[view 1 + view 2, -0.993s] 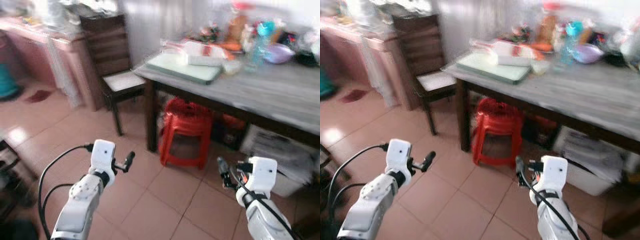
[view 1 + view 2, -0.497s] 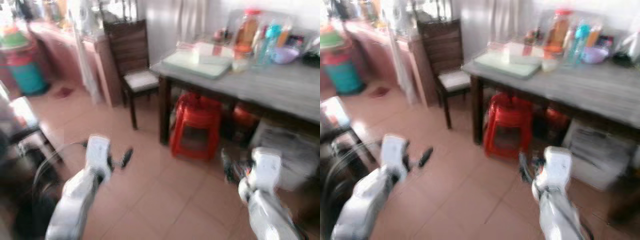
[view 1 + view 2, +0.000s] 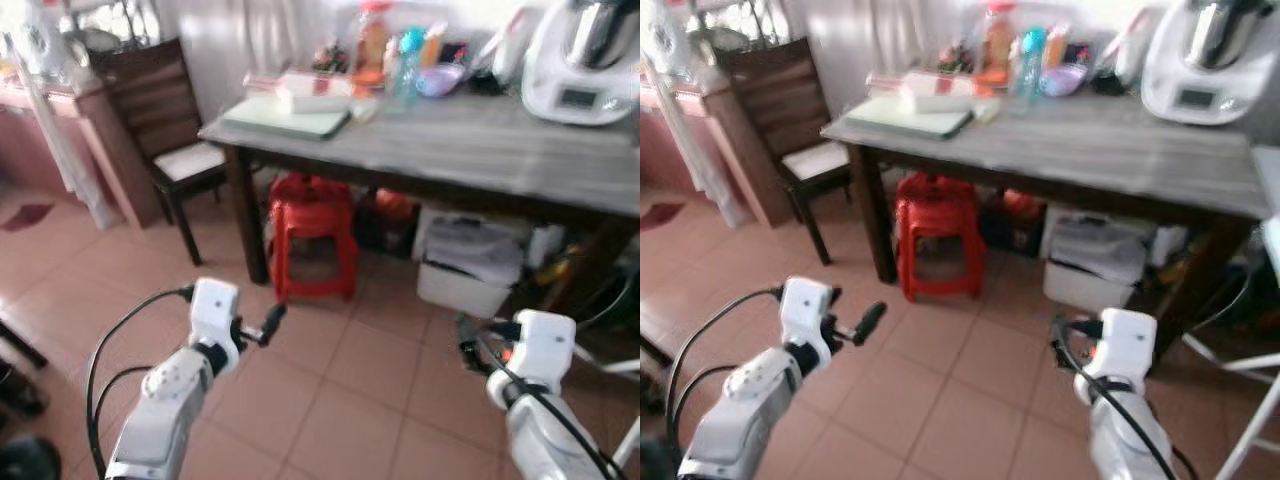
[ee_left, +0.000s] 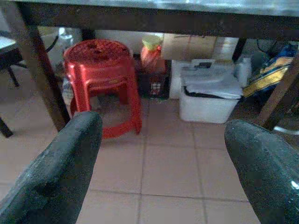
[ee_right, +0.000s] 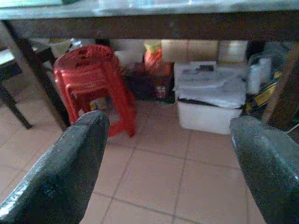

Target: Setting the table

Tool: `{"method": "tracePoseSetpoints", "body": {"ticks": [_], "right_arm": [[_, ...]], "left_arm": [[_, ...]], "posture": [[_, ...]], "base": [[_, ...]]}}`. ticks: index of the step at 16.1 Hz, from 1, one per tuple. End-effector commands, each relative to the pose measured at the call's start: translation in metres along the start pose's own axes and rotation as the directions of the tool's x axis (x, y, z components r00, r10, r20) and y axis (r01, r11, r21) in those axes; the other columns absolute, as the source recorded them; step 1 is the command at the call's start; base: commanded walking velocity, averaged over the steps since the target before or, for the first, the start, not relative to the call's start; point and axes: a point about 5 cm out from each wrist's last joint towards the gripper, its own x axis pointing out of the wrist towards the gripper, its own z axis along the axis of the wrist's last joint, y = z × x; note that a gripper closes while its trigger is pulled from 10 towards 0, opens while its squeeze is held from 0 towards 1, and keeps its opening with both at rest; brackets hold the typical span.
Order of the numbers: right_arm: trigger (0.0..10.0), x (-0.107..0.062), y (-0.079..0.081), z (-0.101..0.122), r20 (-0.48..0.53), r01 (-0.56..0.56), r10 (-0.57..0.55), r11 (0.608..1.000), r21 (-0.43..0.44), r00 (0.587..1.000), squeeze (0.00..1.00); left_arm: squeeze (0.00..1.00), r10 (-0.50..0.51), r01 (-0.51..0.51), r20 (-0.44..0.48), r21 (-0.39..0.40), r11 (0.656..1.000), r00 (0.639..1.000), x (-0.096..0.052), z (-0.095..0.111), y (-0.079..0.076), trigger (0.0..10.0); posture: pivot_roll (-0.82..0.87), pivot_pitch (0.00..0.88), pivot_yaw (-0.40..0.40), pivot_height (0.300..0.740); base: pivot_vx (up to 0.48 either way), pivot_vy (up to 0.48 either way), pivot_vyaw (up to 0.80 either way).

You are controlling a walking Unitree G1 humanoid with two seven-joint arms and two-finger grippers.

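A grey-topped dining table [image 3: 500,140] with dark legs stands ahead of me. Its far side holds a pale green tray [image 3: 285,117], bottles [image 3: 385,45], a purple bowl [image 3: 440,80] and a white kitchen appliance [image 3: 585,60]. My left gripper [image 3: 268,325] hovers high over the tiled floor, short of the table's left leg. In the left wrist view its fingers [image 4: 60,172] are wide apart and hold nothing. My right gripper [image 3: 470,345] hangs at the same height to the right. It is open and empty too, its fingers [image 5: 65,168] spread in the right wrist view.
Stacked red plastic stools [image 3: 312,235] and a white lidded bin [image 3: 465,265] sit under the table with other clutter. A dark wooden chair [image 3: 170,120] stands at the table's left end, with a pink counter [image 3: 60,130] behind it. Tiled floor [image 3: 360,400] lies between me and the table.
The camera has swung right and steadied, so the whole table and the white appliance have come into view. Both arms keep the same raised pose, grippers still open.
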Motion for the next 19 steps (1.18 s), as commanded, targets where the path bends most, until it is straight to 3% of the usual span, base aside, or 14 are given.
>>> {"method": "tracePoseSetpoints", "body": {"ticks": [1,4,5,8,11,12,13,16,17,19], "right_arm": [[10.0,0.002,0.009,0.005,0.023,-0.032,0.032,0.999,0.010,0.999,0.00],[10.0,0.002,0.010,0.011,0.051,-0.037,0.037,0.999,-0.003,0.998,0.00],[10.0,0.001,0.010,0.021,0.116,-0.039,0.041,0.999,-0.018,0.992,0.00],[10.0,-0.001,0.013,0.036,0.189,-0.066,0.073,0.997,-0.041,0.979,0.00],[10.0,-0.002,0.012,0.037,0.193,-0.038,0.053,0.996,-0.082,0.980,0.00],[10.0,-0.003,0.012,0.039,0.255,-0.050,0.055,0.998,-0.025,0.966,0.00],[10.0,-0.004,0.010,0.037,0.259,-0.037,0.043,0.999,-0.029,0.965,0.00],[10.0,-0.008,0.009,0.036,0.292,-0.014,0.040,0.996,-0.090,0.956,0.00],[10.0,-0.011,0.008,0.034,0.297,-0.010,0.033,0.997,-0.079,0.954,0.00],[10.0,-0.012,0.010,0.032,0.303,-0.018,0.049,0.994,-0.104,0.952,0.00]], "left_arm": [[0.00,0.031,-0.031,0.002,0.006,1.000,1.000,-0.004,0.002,0.009,10.0],[0.00,0.039,-0.039,0.033,0.001,0.999,0.999,-0.001,0.008,0.008,10.0],[0.00,0.067,-0.068,0.101,0.013,0.998,0.993,0.002,0.019,0.009,10.0],[0.00,0.074,-0.076,0.138,0.008,0.997,0.988,0.003,0.026,0.007,10.0],[0.00,0.083,-0.090,0.164,0.038,0.995,0.983,0.002,0.028,0.006,10.0],[0.00,0.102,-0.112,0.169,0.052,0.992,0.980,0.002,0.027,0.008,10.0],[0.00,0.112,-0.123,0.171,0.050,0.991,0.979,0.001,0.025,0.008,10.0],[0.00,0.139,-0.148,0.191,0.033,0.988,0.972,0.001,0.023,0.008,10.0],[0.00,0.142,-0.151,0.263,0.013,0.988,0.954,-0.003,0.026,0.007,10.0],[0.00,0.159,-0.166,0.303,-0.001,0.986,0.940,-0.004,0.026,0.008,10.0]], "posture": [[0.02,0.000,0.029,0.740],[0.02,0.000,0.030,0.740],[0.01,0.000,0.029,0.740],[0.01,0.000,0.029,0.740],[0.01,0.000,0.029,0.740],[0.00,0.000,0.027,0.740],[0.00,0.000,0.027,0.740],[0.00,0.000,0.027,0.740],[0.00,0.000,0.027,0.740],[0.01,0.000,0.025,0.740]], "base": [[0.000,-0.379,0.00],[0.000,-0.372,0.00],[0.000,-0.371,0.00],[0.000,-0.255,0.00],[0.000,0.000,0.00],[0.000,0.000,0.00],[0.000,0.000,0.00],[0.000,0.000,0.00],[0.000,0.000,0.00],[0.000,0.000,0.00]]}}
